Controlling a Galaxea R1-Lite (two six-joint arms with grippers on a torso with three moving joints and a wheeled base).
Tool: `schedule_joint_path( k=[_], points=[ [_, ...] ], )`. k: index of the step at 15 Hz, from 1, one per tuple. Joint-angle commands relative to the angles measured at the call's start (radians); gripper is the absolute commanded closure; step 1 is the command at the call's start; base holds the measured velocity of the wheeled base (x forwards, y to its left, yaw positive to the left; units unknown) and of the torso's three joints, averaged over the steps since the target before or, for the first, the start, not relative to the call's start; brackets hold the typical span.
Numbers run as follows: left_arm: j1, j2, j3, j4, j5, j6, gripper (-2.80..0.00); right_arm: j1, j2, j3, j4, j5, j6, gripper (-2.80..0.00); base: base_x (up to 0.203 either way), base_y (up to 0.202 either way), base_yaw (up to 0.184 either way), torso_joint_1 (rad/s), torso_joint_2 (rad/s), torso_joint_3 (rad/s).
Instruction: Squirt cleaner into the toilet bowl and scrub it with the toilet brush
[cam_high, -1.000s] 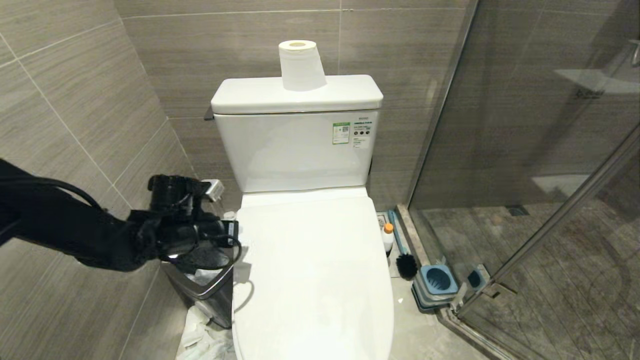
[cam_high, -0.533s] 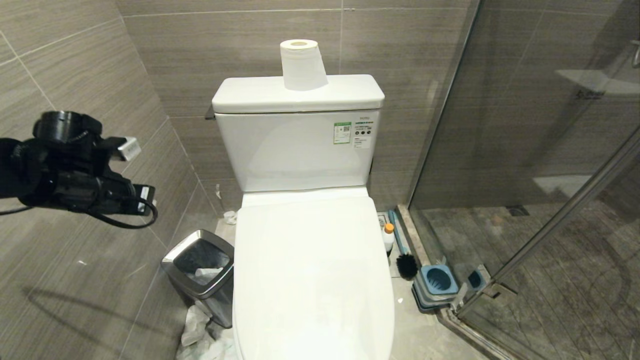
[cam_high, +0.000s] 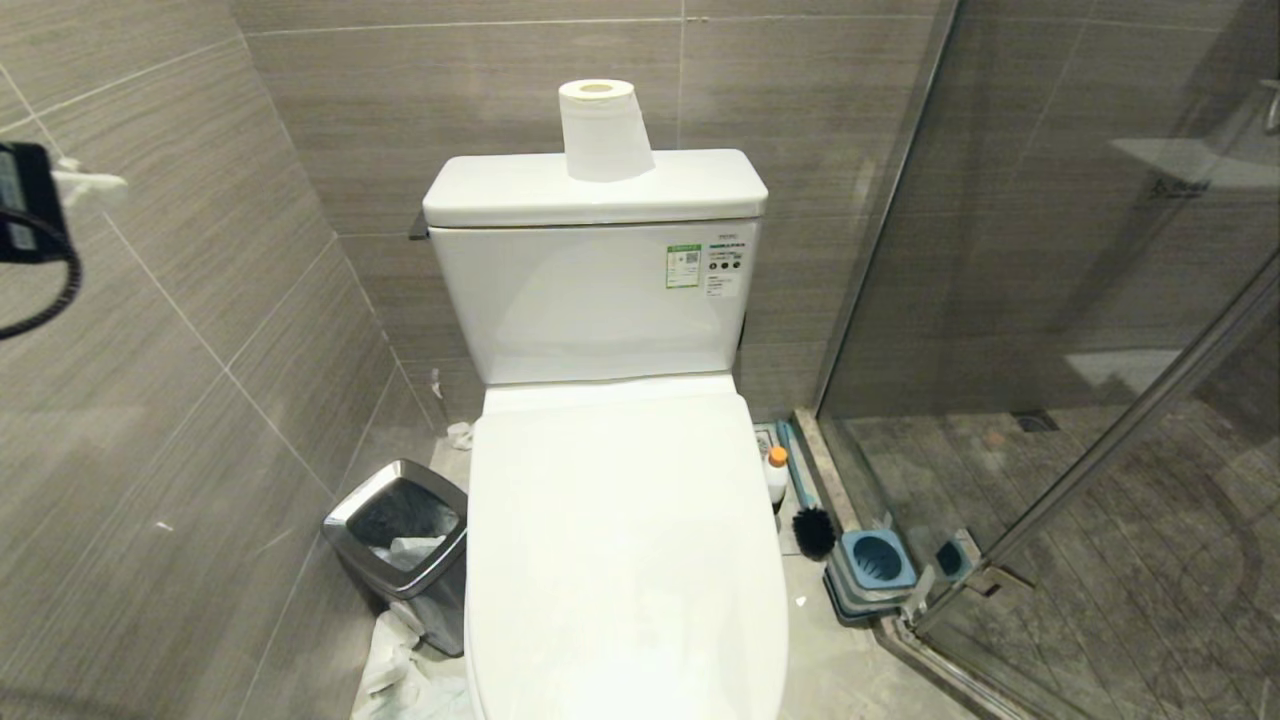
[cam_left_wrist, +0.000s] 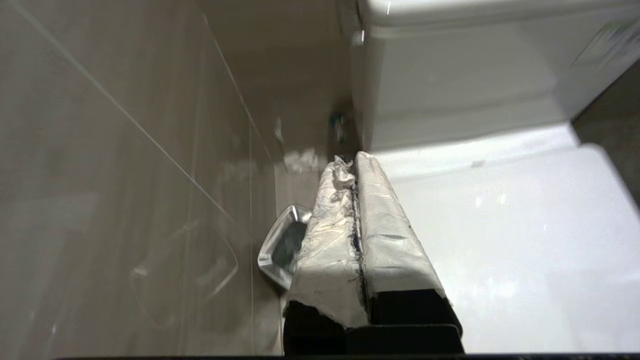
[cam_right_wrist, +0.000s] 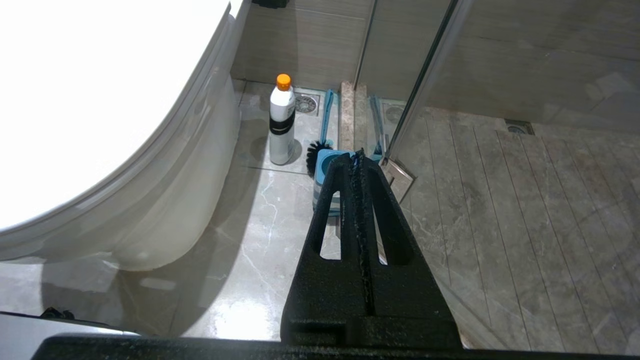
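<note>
The toilet bowl (cam_high: 625, 540) stands in the middle with its white lid down, so its inside is hidden. On the floor to its right stand the cleaner (cam_high: 776, 478), white with an orange cap, and the toilet brush (cam_high: 813, 530), lying with its black head beside the blue holder (cam_high: 878, 560). My left gripper (cam_high: 100, 185) is high at the far left by the wall, its white-taped fingers (cam_left_wrist: 385, 235) shut on nothing. My right gripper (cam_right_wrist: 356, 156) hangs shut and empty above the floor, short of the cleaner (cam_right_wrist: 281, 125) and the brush (cam_right_wrist: 314, 155).
A steel-rimmed waste bin (cam_high: 400, 540) stands left of the toilet with crumpled paper (cam_high: 400, 670) on the floor by it. A paper roll (cam_high: 603, 130) sits on the tank. A glass shower partition (cam_high: 1050, 300) closes off the right side.
My left arm has lifted from beside the lid's left edge, over the bin, up and out to the view's far left edge. The toilet lid stays down.
</note>
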Motion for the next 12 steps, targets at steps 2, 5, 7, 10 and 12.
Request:
schedule_joint_path(
  k=[2,5,7,10,12],
  points=[
    [-0.004,-0.380,0.081,-0.002,0.001,-0.032,0.00,0.000,0.001,0.000,0.000,0.000,-0.001,0.00,0.000,0.000,0.000,0.000,0.00,0.000],
    [0.007,-0.647,0.182,0.000,0.004,-0.042,0.00,0.000,0.001,0.000,0.000,0.000,-0.001,0.00,0.000,0.000,0.000,0.000,0.00,0.000],
    [0.023,-0.813,0.243,0.008,0.001,-0.044,0.00,0.000,0.001,-0.001,0.000,0.000,-0.001,0.00,0.000,0.000,0.000,0.000,0.00,0.000],
    [0.039,-0.974,0.340,0.002,-0.001,-0.049,0.00,0.000,0.001,0.000,0.000,0.000,-0.001,0.00,0.000,0.000,0.000,0.000,0.00,0.000],
    [0.042,-0.975,0.375,-0.091,0.002,-0.065,0.00,0.000,0.002,-0.001,0.000,0.000,0.000,0.00,0.000,0.000,0.000,0.000,0.00,0.000]
  ],
)
